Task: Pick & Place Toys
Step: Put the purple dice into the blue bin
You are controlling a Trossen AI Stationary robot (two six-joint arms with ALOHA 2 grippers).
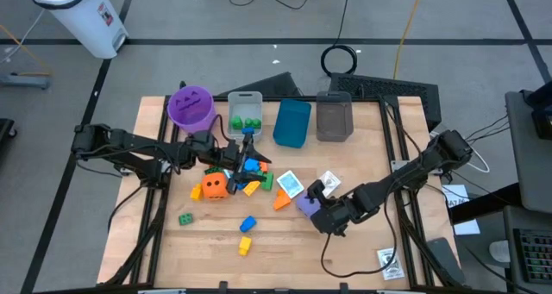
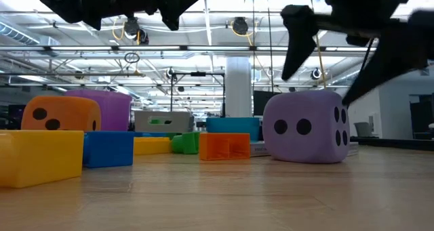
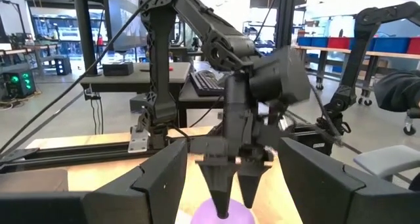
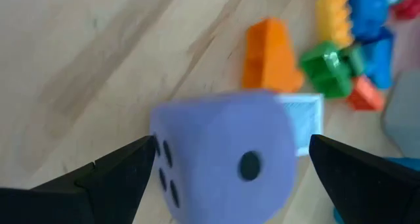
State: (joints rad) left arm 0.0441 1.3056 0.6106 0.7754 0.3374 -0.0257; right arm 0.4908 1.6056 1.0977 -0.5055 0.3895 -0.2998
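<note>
Two wide-open fingers of the right gripper (image 4: pixel 230 175) straddle the purple dotted plastic die (image 4: pixel 226 152), mid-worktop toward the right edge, gripping nothing yet: lower squarely, centre, then close. Left gripper (image 1: pixel 244 162) hovers half-open over the brick pile, empty.

Overhead, the high camera looks straight down on the whole table (image 1: pixel 285 242). The low one sits at tabletop level, facing the room, close to the purple die (image 2: pixel 308 126). The right wrist camera hangs close over that die, shared with all views.
</note>
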